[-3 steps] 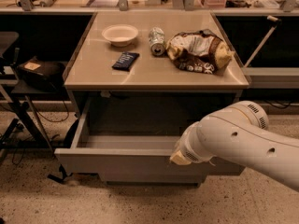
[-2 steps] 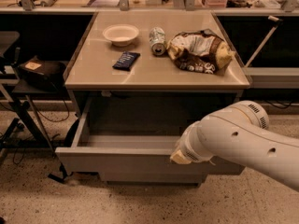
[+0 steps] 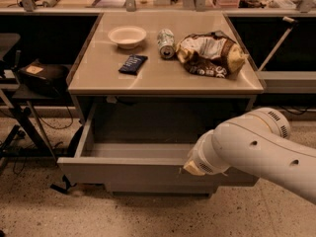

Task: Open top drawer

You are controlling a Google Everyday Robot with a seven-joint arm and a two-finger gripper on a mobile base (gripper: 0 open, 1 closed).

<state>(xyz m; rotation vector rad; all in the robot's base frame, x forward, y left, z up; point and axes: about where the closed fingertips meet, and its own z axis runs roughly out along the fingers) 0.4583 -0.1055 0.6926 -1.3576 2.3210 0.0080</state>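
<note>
The top drawer (image 3: pixel 123 174) of the beige table (image 3: pixel 163 78) stands pulled out towards me, its grey front panel low in the view and its inside showing dark. My white arm (image 3: pixel 256 149) reaches in from the right. My gripper (image 3: pixel 191 168) is at the arm's end, against the upper edge of the drawer front right of its middle, mostly hidden by the wrist.
On the tabletop lie a white bowl (image 3: pixel 127 35), a dark blue packet (image 3: pixel 133 63), a can on its side (image 3: pixel 166 43) and a crumpled chip bag (image 3: pixel 210 53). A black stand with cables (image 3: pixel 29 83) is at the left. Speckled floor lies in front.
</note>
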